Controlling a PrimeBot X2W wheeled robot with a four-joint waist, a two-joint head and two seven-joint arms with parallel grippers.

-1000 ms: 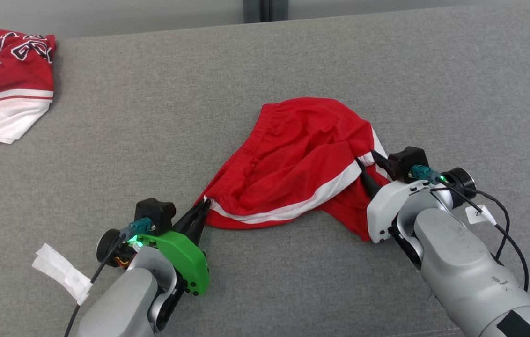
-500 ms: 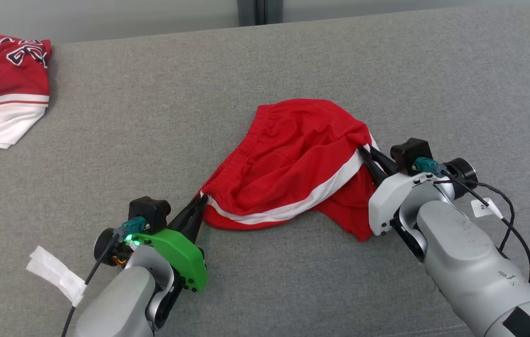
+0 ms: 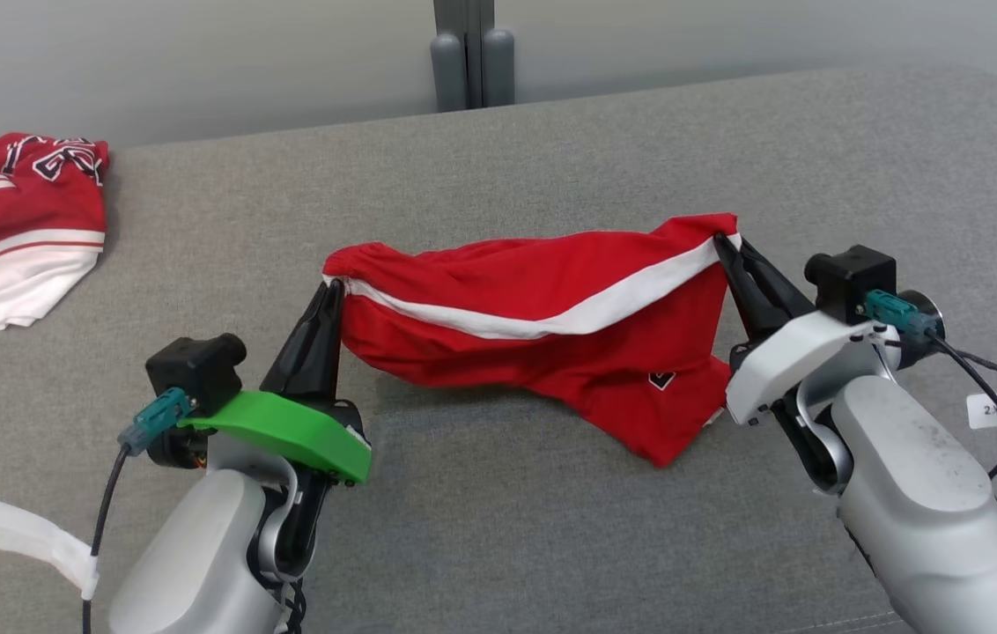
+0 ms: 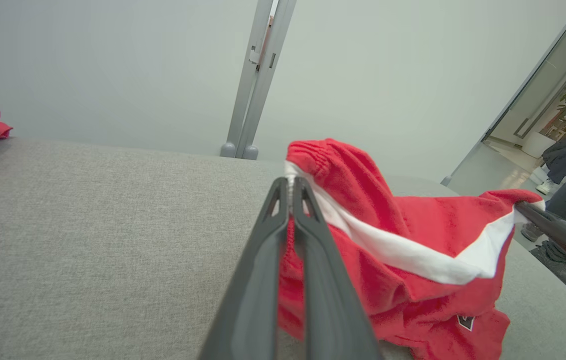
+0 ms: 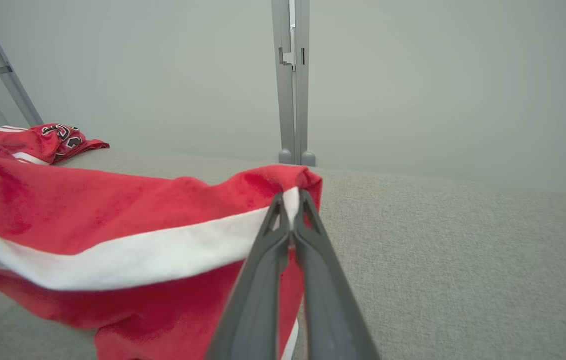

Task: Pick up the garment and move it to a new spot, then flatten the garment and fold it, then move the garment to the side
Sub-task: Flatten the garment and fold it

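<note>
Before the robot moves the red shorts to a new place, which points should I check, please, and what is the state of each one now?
1. Left tool shut on the red shorts, at the waistband end: ok.
2. Right tool shut on the white-striped corner: ok.
3. Shorts fully off the gray surface: cannot tell; the low corner hangs at or near it.
4. Cloth spread flat: not ok; it sags, wrinkled, between both tools.
5. Second red garment apart from the shorts: ok; it lies far to the left.
</note>
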